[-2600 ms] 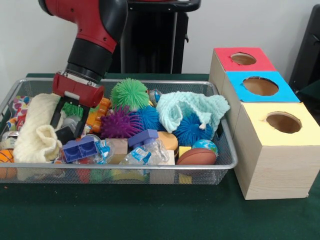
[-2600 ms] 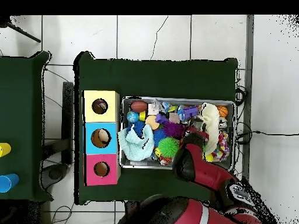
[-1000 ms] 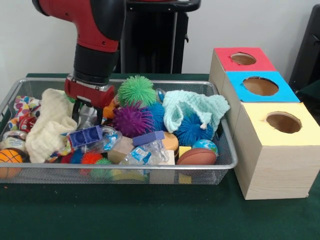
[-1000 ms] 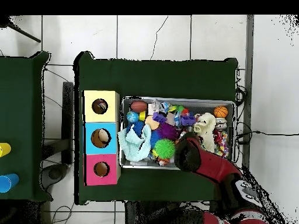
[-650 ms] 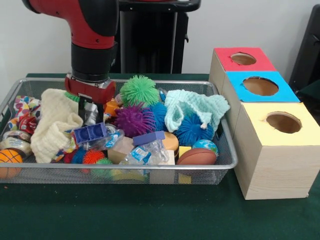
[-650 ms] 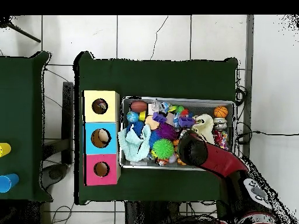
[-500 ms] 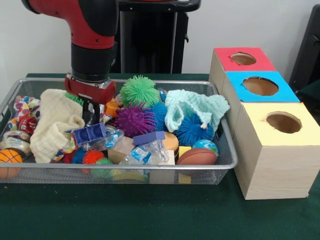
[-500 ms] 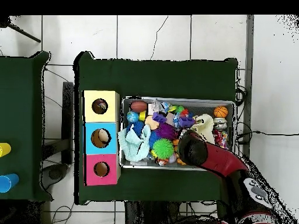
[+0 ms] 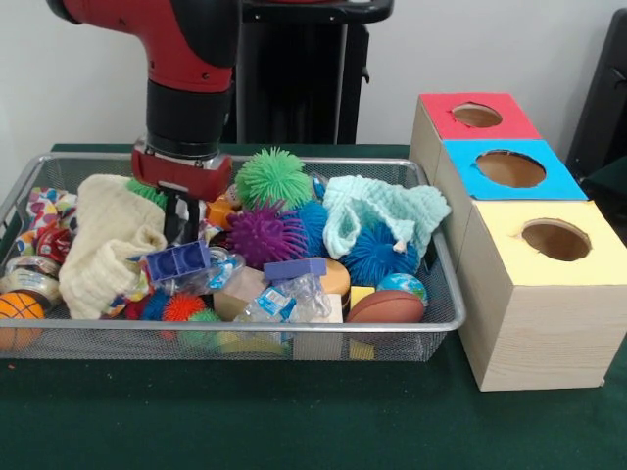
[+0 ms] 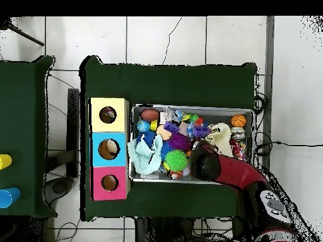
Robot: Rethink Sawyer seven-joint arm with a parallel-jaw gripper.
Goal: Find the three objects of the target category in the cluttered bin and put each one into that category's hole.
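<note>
The arm has slid along the wire bin (image 9: 446, 294) from its cloth end toward the middle, and its claw (image 9: 182, 217) is now sunk into the clutter just beside the cream cloth (image 9: 108, 240), right behind the blue block (image 9: 176, 262). The fingers look drawn close together, but the toys hide the tips, so I cannot tell whether they grip anything. Over the last moments the cloth has been moved toward the bin's middle and the purple spiky ball (image 9: 260, 235) and green spiky ball (image 9: 274, 176) have shuffled a little; in the last half second the claw has barely shifted, sideways only. I take that as still searching or settling on a pick, with no lift begun. Which category is wanted is not stated; the spiky balls, including the blue spiky ball (image 9: 377, 253) under the mint cloth (image 9: 377, 211), all lie in the bin. On the bench at the bin's other end wait the red box (image 9: 470, 116), blue box (image 9: 509, 168) and yellow box (image 9: 554, 240).
</note>
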